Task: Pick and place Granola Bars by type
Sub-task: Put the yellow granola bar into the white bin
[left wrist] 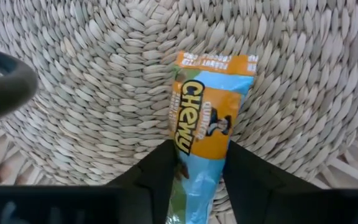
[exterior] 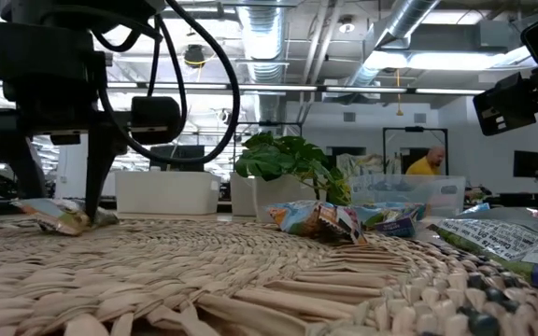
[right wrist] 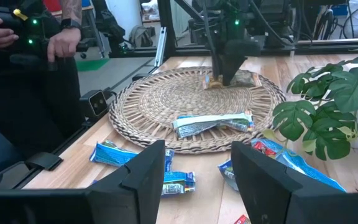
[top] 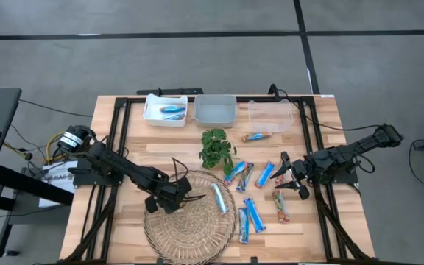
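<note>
My left gripper (top: 174,199) stands over the round wicker mat (top: 190,232), pointing down, shut on an orange-and-blue granola bar (left wrist: 207,118). A light-blue bar (top: 219,197) lies flat on the mat's right part. Several blue bars (top: 250,216) and one reddish bar (top: 280,206) lie on the wood right of the mat. My right gripper (top: 289,177) is open and hovers near those bars (right wrist: 166,180), touching none. The white bin (top: 165,110) holds blue bars. An orange-tan bar (top: 255,137) lies in front of the clear bin. My left gripper (left wrist: 201,149) pinches the orange-and-blue bar at its near end (left wrist: 197,180) between the two fingers, across its width, where the wrapper narrows. The fingers (exterior: 92,201) come from above, pointing down. The bar lies flat on the wicker mat (left wrist: 92,93).
A small green plant (top: 216,149) stands between the mat and the bins. A grey bin (top: 216,110) and a clear bin (top: 269,116) sit along the far edge. A person's hands (right wrist: 61,37) show beyond the table's near side. Bare wood lies left of the mat.
</note>
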Motion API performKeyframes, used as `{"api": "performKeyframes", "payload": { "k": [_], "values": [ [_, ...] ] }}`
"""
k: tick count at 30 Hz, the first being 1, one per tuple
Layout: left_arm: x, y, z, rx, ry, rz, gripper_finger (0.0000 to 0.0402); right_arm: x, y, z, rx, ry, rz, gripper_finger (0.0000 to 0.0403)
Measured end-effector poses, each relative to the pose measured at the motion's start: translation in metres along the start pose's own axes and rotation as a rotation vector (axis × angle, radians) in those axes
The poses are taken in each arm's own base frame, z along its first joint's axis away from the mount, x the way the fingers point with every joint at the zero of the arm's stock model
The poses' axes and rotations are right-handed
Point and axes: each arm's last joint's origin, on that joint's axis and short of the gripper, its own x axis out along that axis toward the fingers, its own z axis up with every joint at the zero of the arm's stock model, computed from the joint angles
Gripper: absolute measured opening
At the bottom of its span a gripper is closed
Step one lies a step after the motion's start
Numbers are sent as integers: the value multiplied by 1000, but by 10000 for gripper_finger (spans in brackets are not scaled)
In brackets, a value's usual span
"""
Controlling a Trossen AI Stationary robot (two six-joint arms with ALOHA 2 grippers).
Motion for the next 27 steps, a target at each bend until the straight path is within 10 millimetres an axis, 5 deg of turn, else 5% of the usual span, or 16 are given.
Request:
{"api": "performKeyframes", "payload": {
  "k": [7,14,21,27],
  "values": [
    [-3,4,4,-60,-7,17,52,0,0,0,0,0,0,176],
    [-30,18,22,-149,-112,94,54,0,0,0,0,0,0,176],
    [-81,43,41,-264,-315,229,60,0,0,0,0,0,0,178],
    [-134,82,38,-338,-425,416,50,0,0,0,0,0,0,176]
  ]
}}
